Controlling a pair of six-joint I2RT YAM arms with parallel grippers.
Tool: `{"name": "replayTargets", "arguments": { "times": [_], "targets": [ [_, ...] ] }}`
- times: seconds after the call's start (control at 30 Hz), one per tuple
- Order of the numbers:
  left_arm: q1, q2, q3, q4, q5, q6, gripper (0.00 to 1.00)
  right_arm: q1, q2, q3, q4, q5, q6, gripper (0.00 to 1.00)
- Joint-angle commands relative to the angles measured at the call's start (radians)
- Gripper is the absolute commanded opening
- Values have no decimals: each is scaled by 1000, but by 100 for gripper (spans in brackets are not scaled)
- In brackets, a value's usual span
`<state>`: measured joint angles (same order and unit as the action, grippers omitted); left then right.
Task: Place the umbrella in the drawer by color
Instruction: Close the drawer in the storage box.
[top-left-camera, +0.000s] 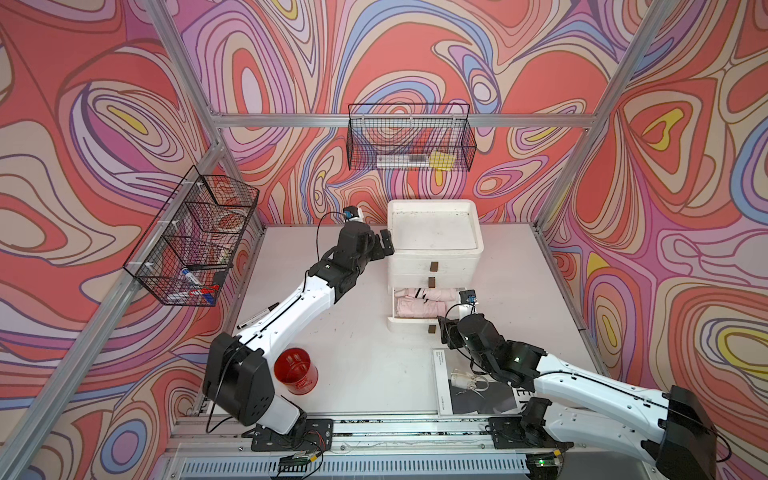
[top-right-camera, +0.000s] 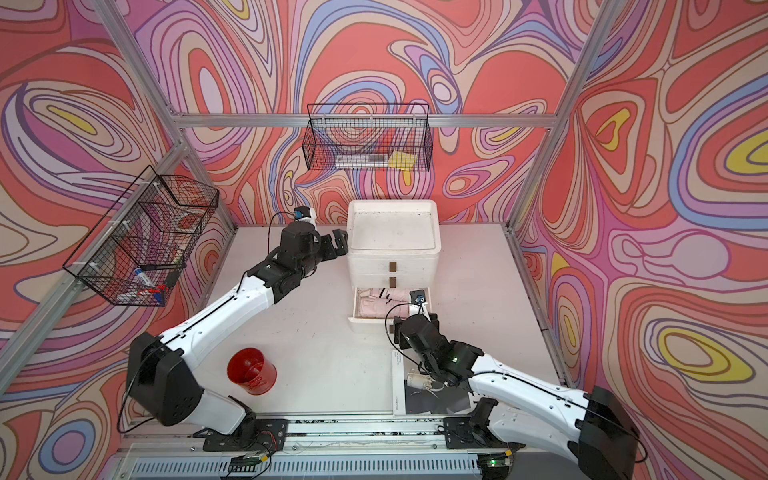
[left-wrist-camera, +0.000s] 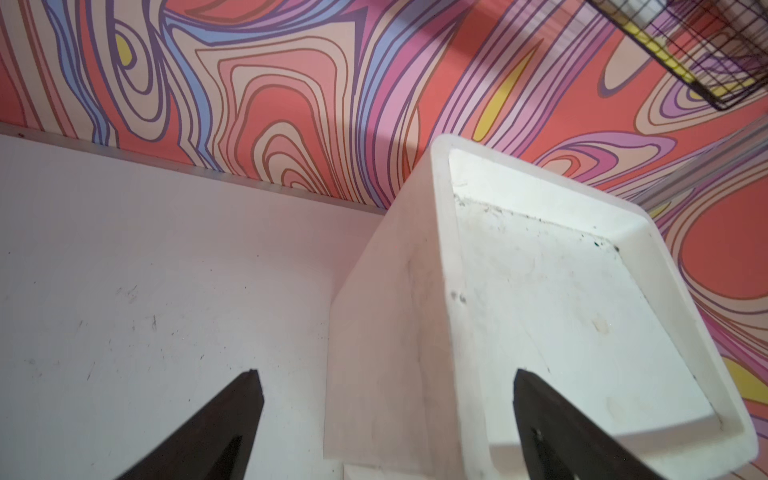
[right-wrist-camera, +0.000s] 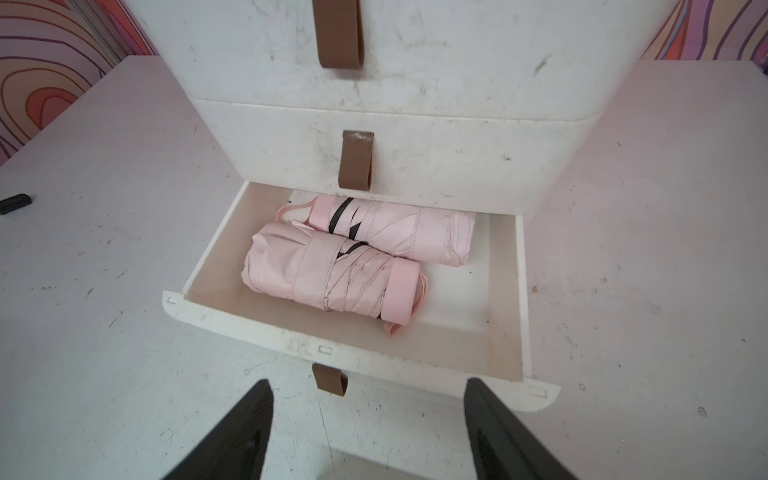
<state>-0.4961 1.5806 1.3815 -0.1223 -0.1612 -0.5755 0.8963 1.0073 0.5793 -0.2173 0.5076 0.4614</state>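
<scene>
A white three-drawer cabinet stands at the back of the table. Its bottom drawer is pulled out. Two folded pink umbrellas lie side by side inside, one nearer the front and one behind it. My right gripper is open and empty, just in front of the drawer's brown pull tab. My left gripper is open, straddling the cabinet's upper left edge.
A red cup stands near the left arm's base. A magazine with a whitish object lies under the right arm. A black marker lies on the table. Wire baskets hang on the left wall and back wall.
</scene>
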Motion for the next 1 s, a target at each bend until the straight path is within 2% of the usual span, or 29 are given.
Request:
{"name": "replayTargets", "arguments": {
  "times": [0.0, 0.1, 0.23, 0.47, 0.73, 0.9, 0.97],
  "targets": [
    [7, 125, 159, -133, 16, 60, 93, 0, 0, -10, -16, -46, 29, 75],
    [7, 234, 298, -189, 25, 99, 74, 0, 5, -17, -2, -73, 40, 74],
    [7, 350, 444, -269, 12, 115, 62, 0, 45, -41, 77, -99, 81, 72],
    [0, 435, 529, -351, -43, 62, 32, 0, 213, -85, 334, -84, 158, 69],
    [-58, 441, 532, -394, -150, 83, 23, -1, 419, -89, 549, 18, 198, 64],
    [-73, 441, 535, -425, -135, 86, 12, -2, 506, -62, 701, 85, 77, 63],
    [-75, 440, 534, -441, -127, 84, 12, -6, 531, -50, 785, 89, 10, 63]
  ]
}}
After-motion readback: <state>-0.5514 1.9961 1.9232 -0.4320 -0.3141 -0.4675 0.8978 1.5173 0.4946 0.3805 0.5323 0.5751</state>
